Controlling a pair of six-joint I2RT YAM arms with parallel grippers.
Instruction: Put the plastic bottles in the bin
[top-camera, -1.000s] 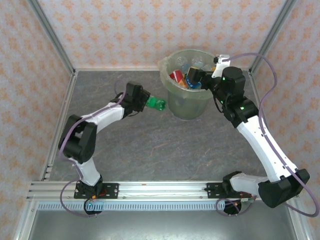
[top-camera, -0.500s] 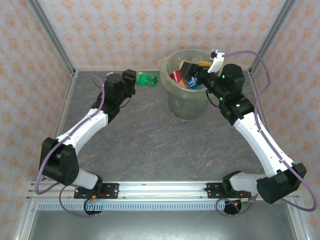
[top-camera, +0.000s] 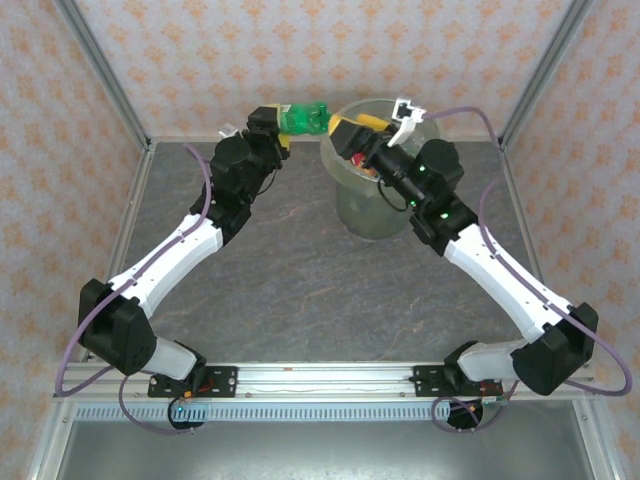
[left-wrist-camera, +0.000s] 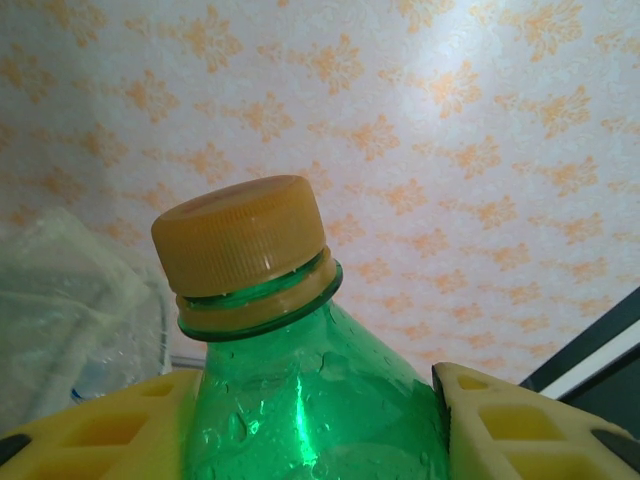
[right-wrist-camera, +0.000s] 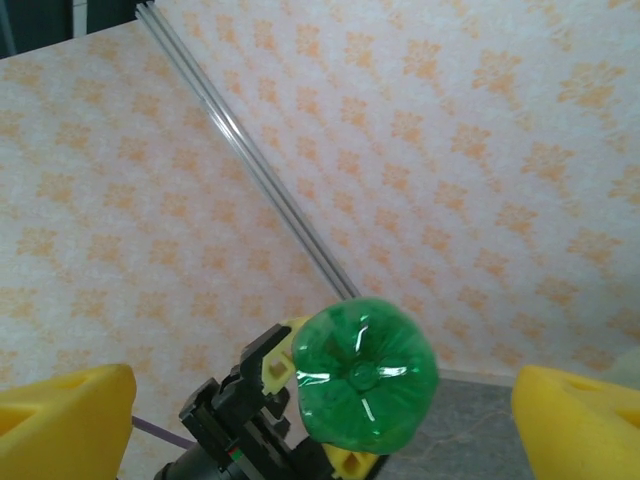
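- At the far edge of the desk (top-camera: 260, 290), the left gripper (top-camera: 290, 128) is gripping a green bottle (top-camera: 308, 118), holding it raised off the surface just beside the left rim of the bin (top-camera: 375, 215).
- Seen from the left wrist, that gripper's yellow fingers (left-wrist-camera: 520, 420) are pressing on both sides of the bottle's body just below the neck. Its orange cap (left-wrist-camera: 240, 235) is standing out against the patterned wall (left-wrist-camera: 480, 150).
- From above, the bottle's green body is reaching toward the bin. Whether it is crossing the rim or stopping just short is hard to judge from this angle.
- Over the bin's mouth, the right gripper (top-camera: 355, 130) is hovering with its jaws spread wide, holding nothing and pointing toward the bottle.
- Through the right wrist camera, the bottle's rounded green base is facing the lens, sitting between the two parted yellow pads (right-wrist-camera: 60, 410) without touching either. The left gripper's black body is showing just below it.
- The bin is standing upright near the back right of the desk, with its clear liner bag (left-wrist-camera: 60, 290) folded over the rim and showing at the left of the left wrist view.
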